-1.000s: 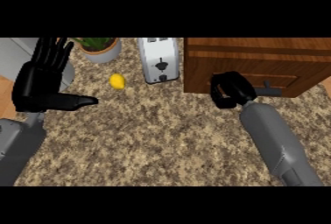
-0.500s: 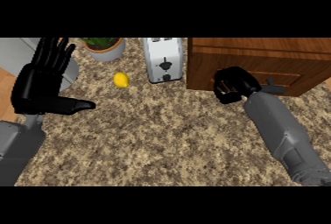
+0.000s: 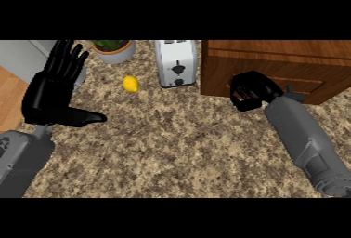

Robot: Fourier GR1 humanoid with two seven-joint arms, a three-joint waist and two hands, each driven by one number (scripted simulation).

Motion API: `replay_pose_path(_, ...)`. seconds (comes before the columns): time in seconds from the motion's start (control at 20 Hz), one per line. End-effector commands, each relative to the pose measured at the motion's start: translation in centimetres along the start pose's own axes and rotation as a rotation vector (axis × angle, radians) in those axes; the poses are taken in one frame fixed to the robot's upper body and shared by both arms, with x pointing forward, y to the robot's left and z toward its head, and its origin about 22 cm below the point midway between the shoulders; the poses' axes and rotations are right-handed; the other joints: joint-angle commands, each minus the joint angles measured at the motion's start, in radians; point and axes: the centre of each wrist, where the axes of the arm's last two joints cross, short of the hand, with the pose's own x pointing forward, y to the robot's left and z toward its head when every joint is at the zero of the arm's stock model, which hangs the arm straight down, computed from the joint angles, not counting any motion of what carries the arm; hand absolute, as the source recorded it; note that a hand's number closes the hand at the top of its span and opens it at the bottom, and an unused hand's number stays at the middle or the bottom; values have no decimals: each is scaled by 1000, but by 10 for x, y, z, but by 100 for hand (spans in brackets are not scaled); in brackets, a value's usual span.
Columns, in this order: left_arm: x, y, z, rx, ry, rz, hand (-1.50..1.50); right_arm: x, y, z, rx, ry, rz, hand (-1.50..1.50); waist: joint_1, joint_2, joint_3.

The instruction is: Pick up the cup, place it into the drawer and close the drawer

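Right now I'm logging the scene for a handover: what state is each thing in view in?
Left hand: open, fingers up, resting at the view's left.
Right hand: fingers curled, against the drawer front; what it holds cannot be told.
Drawer: looks closed.
Toaster: upright.
Lemon: lying on the counter.
Potted plant: upright.

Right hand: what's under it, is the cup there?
The right hand is curled against the wooden drawer cabinet front. Its fingers cover whatever they hold; no cup shows, and the cabinet front behind the hand is hidden.
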Motion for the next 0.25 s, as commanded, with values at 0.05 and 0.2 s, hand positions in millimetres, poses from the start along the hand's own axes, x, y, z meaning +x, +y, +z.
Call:
replay_pose_path(0.05, 1, 2, -4, -7, -4, 9, -150, 0, -57, -1, -169, 125, 36, 150, 21, 43, 10)
replay_pose_path(0.2, -4, -3, -1, -22, 3, 1, -150, -7, -68, 7, -185, 131, 27, 150, 21, 42, 10)
